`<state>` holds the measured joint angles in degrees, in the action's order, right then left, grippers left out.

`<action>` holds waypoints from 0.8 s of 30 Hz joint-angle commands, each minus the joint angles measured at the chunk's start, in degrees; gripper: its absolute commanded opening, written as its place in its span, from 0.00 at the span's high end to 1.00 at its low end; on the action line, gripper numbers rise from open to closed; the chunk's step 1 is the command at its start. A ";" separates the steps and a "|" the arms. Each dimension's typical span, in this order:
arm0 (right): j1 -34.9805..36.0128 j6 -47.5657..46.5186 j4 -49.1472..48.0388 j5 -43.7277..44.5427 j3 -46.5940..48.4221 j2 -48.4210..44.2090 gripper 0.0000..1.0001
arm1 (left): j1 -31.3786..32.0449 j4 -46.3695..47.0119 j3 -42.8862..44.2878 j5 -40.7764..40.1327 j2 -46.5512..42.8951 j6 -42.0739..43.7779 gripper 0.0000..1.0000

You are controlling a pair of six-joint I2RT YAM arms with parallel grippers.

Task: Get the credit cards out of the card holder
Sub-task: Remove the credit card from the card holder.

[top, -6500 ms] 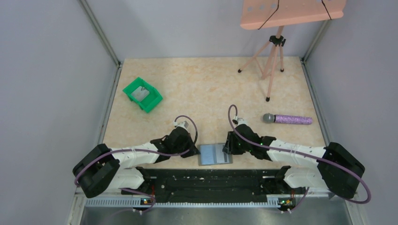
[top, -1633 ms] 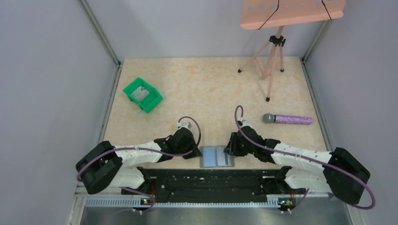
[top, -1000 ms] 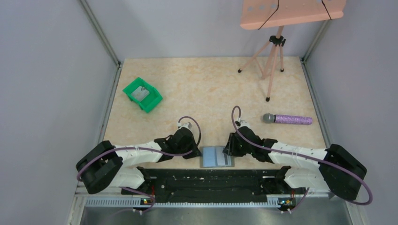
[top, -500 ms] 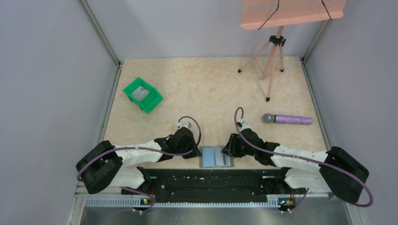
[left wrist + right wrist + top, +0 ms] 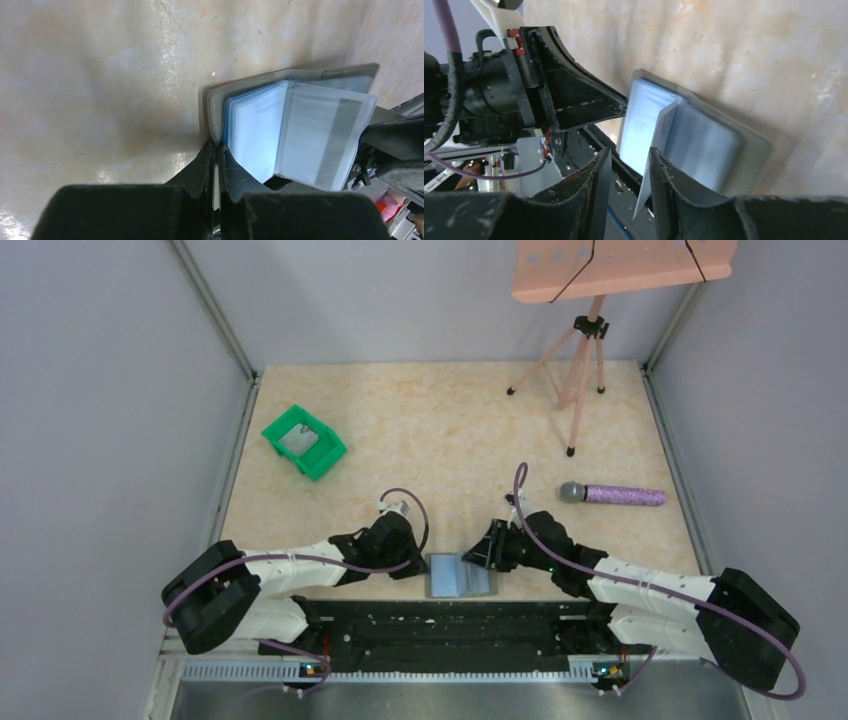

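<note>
We clamp the card holder [image 5: 460,576] by its 9 o'clock edge in the left gripper [image 5: 216,146]. At 3 o'clock, the right gripper [image 5: 629,152] sets barely parted fingers astride a raised leaf [image 5: 325,135]. We cannot confirm grip.

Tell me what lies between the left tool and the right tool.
Only the open card holder, as the top view shows. The left tool pinches its left cover edge; a clear sleeve leaf stands up between the right tool's fingers.

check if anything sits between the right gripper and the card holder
Nothing visible does. The right gripper straddles a raised sleeve of the card holder, and the left gripper pinches its left edge.
</note>
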<state>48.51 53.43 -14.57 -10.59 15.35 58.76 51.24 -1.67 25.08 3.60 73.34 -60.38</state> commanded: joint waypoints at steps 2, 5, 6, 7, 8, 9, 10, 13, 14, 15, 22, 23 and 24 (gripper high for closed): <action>0.27 0.86 -2.06 -3.09 1.58 0.81 0.66 | 0.96 1.15 0.23 -0.22 -0.51 -0.44 0.94; 0.27 0.55 -0.89 -2.53 2.28 1.09 0.66 | 1.13 1.24 0.23 -0.19 -0.72 -0.53 0.94; 0.27 0.47 -0.78 -2.55 2.38 1.19 0.66 | 1.20 1.21 0.19 -0.17 -0.74 -0.53 0.94; 0.29 0.45 -0.91 -2.58 2.47 1.33 0.65 | 1.23 1.21 0.15 -0.25 -0.83 -0.53 0.94; 0.31 0.45 -1.29 -2.71 2.49 1.48 0.65 | 1.23 1.21 0.07 -0.25 -0.85 -0.58 0.94; 0.26 0.59 -1.76 -3.04 2.45 1.84 0.65 | 1.27 1.23 0.06 -0.26 -0.87 -0.61 0.93; 0.27 0.66 -2.65 -3.52 2.44 2.26 0.65 | 1.25 1.18 0.06 -0.24 -0.84 -0.62 0.93; 0.27 1.38 -5.22 -5.08 2.91 4.07 0.65 | 1.27 1.21 0.57 0.02 -0.75 -0.62 0.93; 0.27 1.39 -5.79 -5.48 3.31 4.85 0.65 | 1.31 1.22 0.85 0.08 -0.86 -0.58 0.93; 0.27 1.53 -6.24 -5.80 3.73 5.67 0.65 | 1.31 1.15 1.04 0.17 -1.00 -0.54 0.93; 1.53 4.29 -14.92 -9.50 4.94 12.85 0.66 | 1.25 -1.90 1.44 -1.65 -2.45 -0.34 0.89; 2.03 4.25 -15.24 -9.49 5.07 13.36 0.66 | 1.23 -3.03 1.48 -2.71 -3.47 0.04 0.87; 2.43 4.13 -15.54 -9.41 5.00 13.64 0.65 | 1.16 -4.43 1.59 -3.95 -4.92 0.20 0.85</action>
<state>49.10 56.38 -23.66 -18.00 17.85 70.50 52.23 -2.09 25.08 3.33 72.69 -61.08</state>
